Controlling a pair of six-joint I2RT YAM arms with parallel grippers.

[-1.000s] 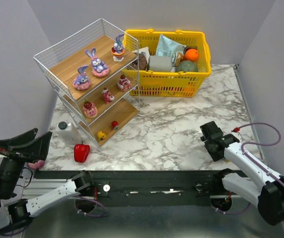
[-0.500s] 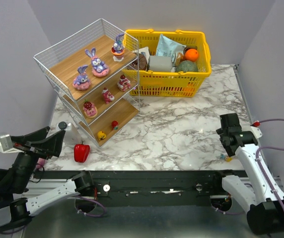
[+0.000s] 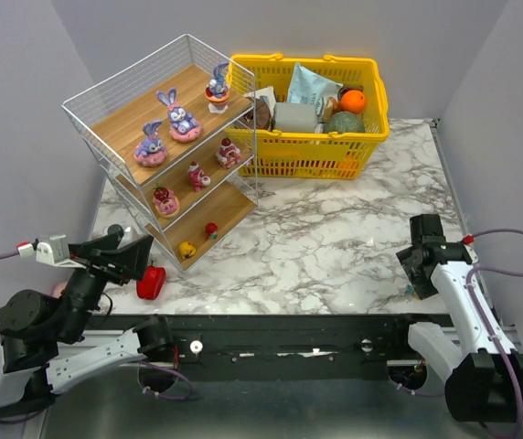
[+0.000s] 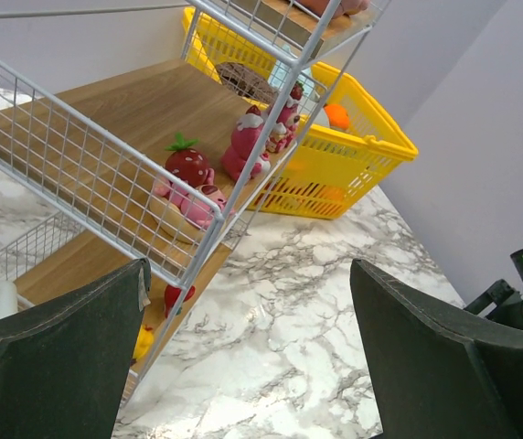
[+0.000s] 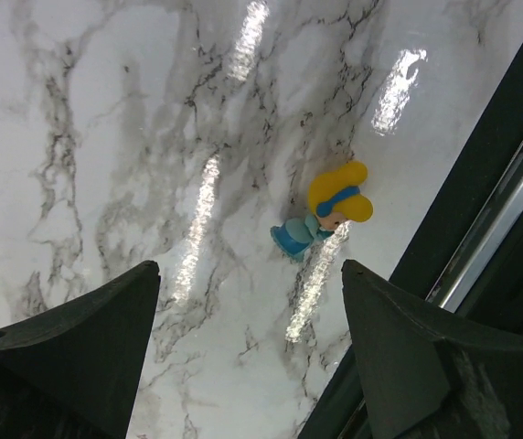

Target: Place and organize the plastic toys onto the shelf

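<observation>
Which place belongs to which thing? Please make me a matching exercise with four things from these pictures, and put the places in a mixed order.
Things:
1. red bell pepper
2. orange
3. blue and yellow figurine
4. strawberry figure

Places:
A. in the yellow basket
B. lying on the table, close to its near right corner
C. on the middle board of the shelf
D. on the table, in front of the shelf

Right pairs: 1-D, 2-A, 3-B, 4-C
</observation>
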